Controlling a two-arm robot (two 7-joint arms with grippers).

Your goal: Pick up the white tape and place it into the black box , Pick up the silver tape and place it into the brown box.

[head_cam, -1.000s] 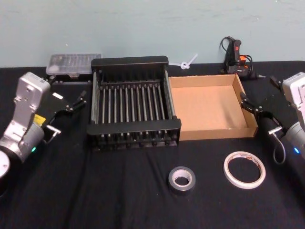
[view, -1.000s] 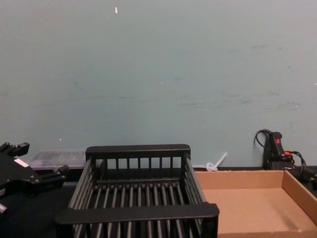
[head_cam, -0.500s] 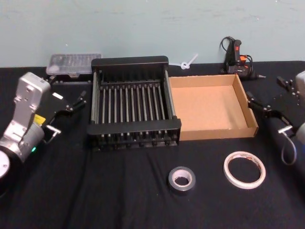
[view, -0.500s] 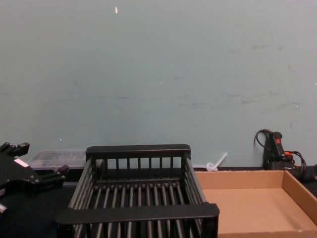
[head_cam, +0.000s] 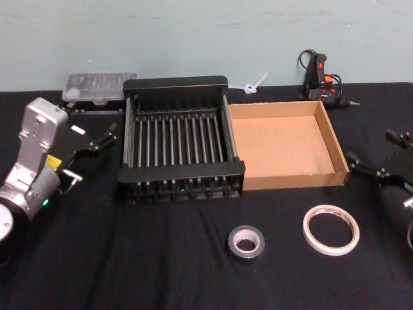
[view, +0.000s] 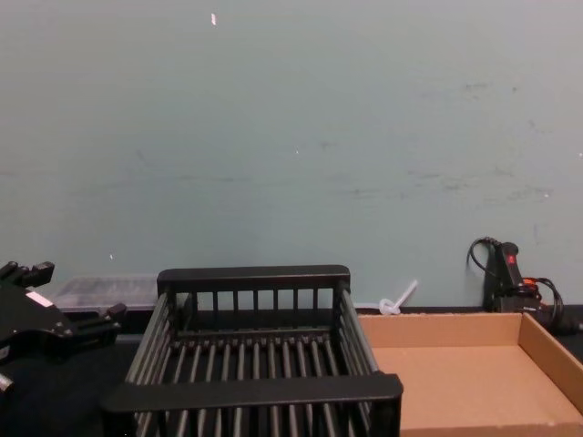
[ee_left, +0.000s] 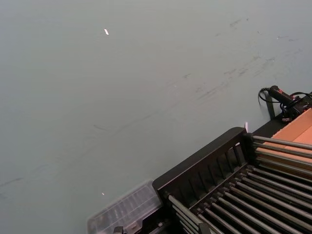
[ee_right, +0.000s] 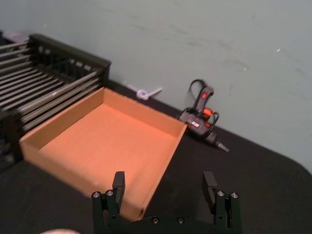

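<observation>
White tape point(head_cam: 331, 229) lies flat nr the bench's front right, silver tape point(head_cam: 246, 242) beside it twd centre. Both prob light, stiff; pinch 1 wall across the rim via the hole. Black box point(head_cam: 181, 143) and brown box point(head_cam: 284, 145) empty behind. Right gripper point(head_cam: 379, 155) fingers spread, nr white tape; left gripper point(head_cam: 92, 137) parked left, fingers apart. Black cloth point(head_cam: 129, 258), teal wall.
</observation>
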